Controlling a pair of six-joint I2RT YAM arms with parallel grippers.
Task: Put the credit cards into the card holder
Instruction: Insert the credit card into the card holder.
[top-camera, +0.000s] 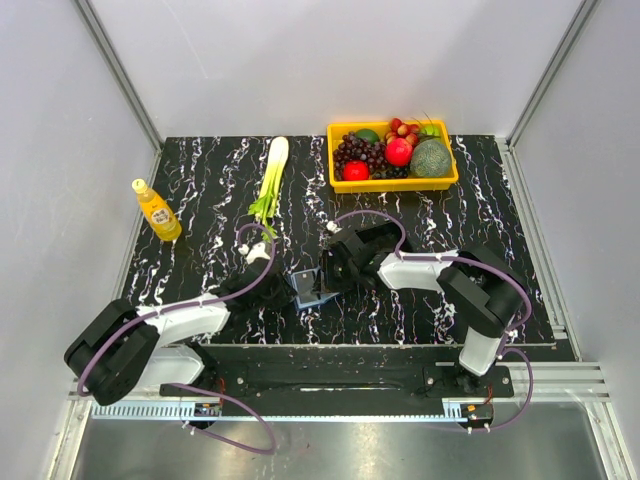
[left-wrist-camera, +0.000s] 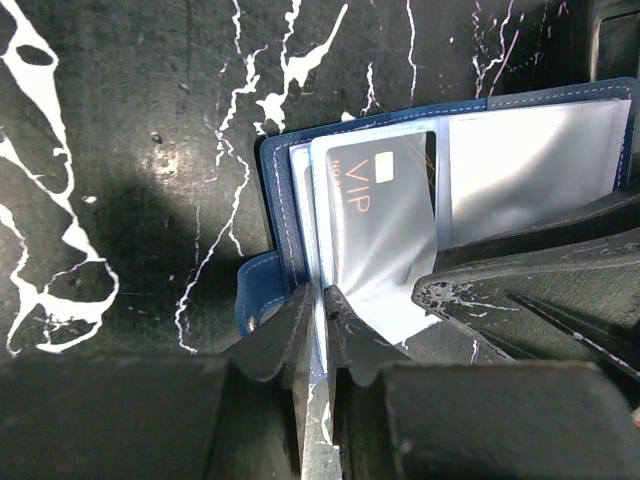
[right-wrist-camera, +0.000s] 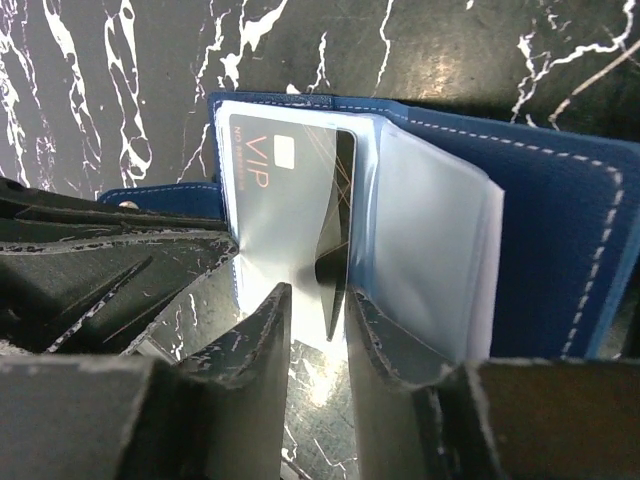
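Navy-blue and spread open, the card holder (top-camera: 308, 288) is found on the black marbled table (top-camera: 200, 200), between the tips of the two arms. One clear sleeve (left-wrist-camera: 318, 235) of the holder is pinched by the left gripper (left-wrist-camera: 322, 305), whose jaws are drawn almost fully together on that thin leaf. A black card (right-wrist-camera: 275, 170) marked VIP is seen partly slid into a sleeve of the holder, with its lower corner sticking out. The right gripper (right-wrist-camera: 312, 330) is held partly open at that corner, the card's edge standing in the gap; firm contact by either pad cannot be confirmed. The card is judged light, stiff and glossy, so it is best taken by its exposed edge and pushed straight along the pocket; a skewed push may be expected to jam it. The sleeves are judged thin, floppy and slick, and the holder light enough to be dragged, so the pinch on the leaf serves as an anchor.
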